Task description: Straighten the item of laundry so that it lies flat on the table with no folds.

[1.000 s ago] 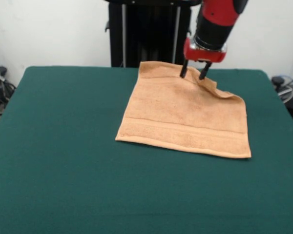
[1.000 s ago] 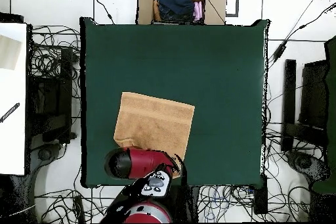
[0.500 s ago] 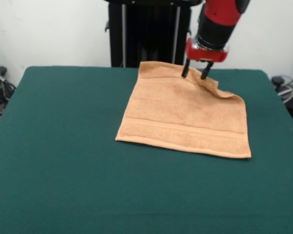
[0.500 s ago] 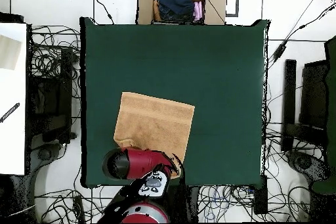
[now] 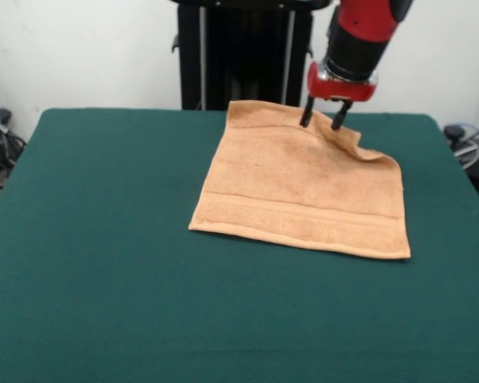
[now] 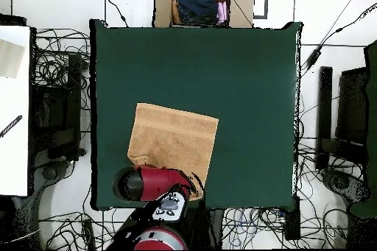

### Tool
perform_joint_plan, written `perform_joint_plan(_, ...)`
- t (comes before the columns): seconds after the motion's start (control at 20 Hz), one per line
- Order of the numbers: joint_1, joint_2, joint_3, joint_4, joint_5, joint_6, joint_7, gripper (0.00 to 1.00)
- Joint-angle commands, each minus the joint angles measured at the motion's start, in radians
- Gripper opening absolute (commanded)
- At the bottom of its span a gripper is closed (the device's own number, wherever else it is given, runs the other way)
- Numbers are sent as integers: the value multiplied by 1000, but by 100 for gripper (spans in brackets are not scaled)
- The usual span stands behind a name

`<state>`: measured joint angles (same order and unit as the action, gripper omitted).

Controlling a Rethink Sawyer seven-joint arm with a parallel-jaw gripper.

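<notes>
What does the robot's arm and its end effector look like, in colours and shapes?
The arm is a thick round tube, glossy red above, with a black section below it. Under that sits a red collar with a pale rim. The end effector has two short, thin black fingers. In the overhead view the arm shows as a rounded red and black body, with a grey panel of small buttons near its base.

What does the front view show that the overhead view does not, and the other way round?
Only the front view shows the gripper, open, its fingertips just above the towel's raised, wrinkled far edge. Only the overhead view shows the cardboard box of clothes beyond the table, the cables on the floor, and the arm covering that wrinkled corner. Both show the peach-orange towel, mostly flat, on the green table.
</notes>
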<state>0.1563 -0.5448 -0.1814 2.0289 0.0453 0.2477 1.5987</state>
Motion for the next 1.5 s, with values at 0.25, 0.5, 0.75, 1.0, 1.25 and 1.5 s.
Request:
perform_joint_plan(0.25, 30, 27, 126, 35, 77, -92, 268, 100)
perform_joint_plan(0.5, 58, 19, 115, 45, 95, -93, 283, 100)
perform_joint_plan(0.75, 73, 19, 116, 59, 115, -104, 293, 100)
perform_joint_plan(1.0, 89, 14, 111, 72, 138, -108, 294, 100)
perform_joint_plan(1.25, 113, -1, 103, 93, 164, -108, 304, 100)
perform_joint_plan(1.5, 134, -7, 101, 113, 191, -117, 311, 100)
